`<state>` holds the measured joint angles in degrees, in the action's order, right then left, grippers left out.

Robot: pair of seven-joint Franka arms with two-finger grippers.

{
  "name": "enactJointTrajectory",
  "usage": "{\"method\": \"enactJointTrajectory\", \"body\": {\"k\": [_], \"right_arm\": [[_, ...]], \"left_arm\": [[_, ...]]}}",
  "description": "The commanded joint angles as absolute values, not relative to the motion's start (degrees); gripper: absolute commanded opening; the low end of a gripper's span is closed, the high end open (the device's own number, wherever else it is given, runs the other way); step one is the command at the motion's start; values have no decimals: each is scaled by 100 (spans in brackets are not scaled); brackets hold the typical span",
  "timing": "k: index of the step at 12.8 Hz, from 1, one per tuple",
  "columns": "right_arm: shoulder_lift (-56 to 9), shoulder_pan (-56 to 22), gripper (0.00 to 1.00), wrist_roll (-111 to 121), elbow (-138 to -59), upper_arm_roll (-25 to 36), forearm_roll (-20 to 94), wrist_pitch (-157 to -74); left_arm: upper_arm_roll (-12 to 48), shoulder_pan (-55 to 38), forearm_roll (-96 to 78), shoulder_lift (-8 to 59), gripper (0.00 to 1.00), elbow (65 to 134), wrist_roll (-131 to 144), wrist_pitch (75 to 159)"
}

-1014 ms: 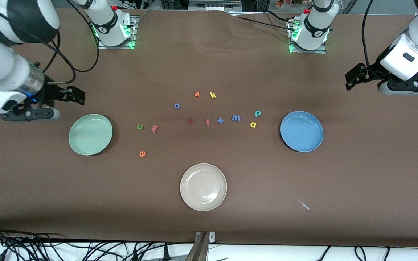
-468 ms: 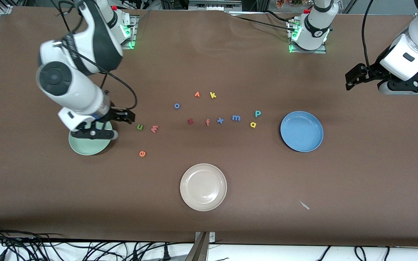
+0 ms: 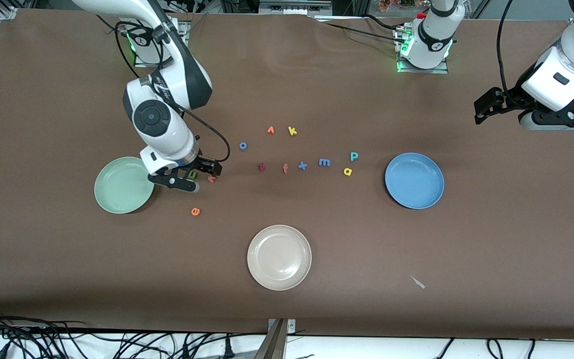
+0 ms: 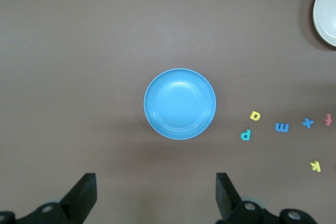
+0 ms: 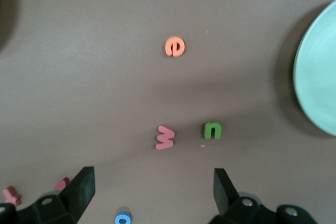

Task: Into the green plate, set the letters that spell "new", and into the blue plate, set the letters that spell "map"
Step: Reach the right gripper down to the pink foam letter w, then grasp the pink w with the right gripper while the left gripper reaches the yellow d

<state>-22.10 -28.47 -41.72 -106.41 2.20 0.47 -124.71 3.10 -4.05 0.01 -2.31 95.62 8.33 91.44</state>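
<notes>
The right gripper (image 3: 198,174) hangs wide-fingered and empty over the olive-green foam "n" (image 5: 212,129) and pinkish-red foam "w" (image 5: 165,137), likely lining up a pick. The round mint-green plate (image 3: 124,185) lies at the "n"'s nine o'clock in the front view; the orange foam "e" (image 3: 195,211) at six. The left gripper (image 4: 155,195) waits, fingers spread, above the round blue plate (image 4: 180,104), with blue "m" (image 3: 324,162), yellow "a" (image 3: 348,171) and teal "p" (image 3: 354,156) beside it.

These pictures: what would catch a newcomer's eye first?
Probably the right gripper, open, poised over the green "n" and pink "w" beside the green plate. Next, three plates: that one, a blue plate toward the left arm's end, and a beige plate nearest the front camera. The left gripper waits open above the table near the blue plate.
</notes>
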Motion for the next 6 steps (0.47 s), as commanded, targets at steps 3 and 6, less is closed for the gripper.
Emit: {"method": "enactJointTrajectory", "body": {"k": [3,6], "right_arm": [[-2539,-2927,100,-4588,-10696,264,132,-12708],[-2584,-2927,100,-4693,-11090,264,141,-13356]], "left_arm": [[299,-439,-44,-89,100,9439,826,8440],[527,-658,-53,507,100,9396,879,8323]]}}
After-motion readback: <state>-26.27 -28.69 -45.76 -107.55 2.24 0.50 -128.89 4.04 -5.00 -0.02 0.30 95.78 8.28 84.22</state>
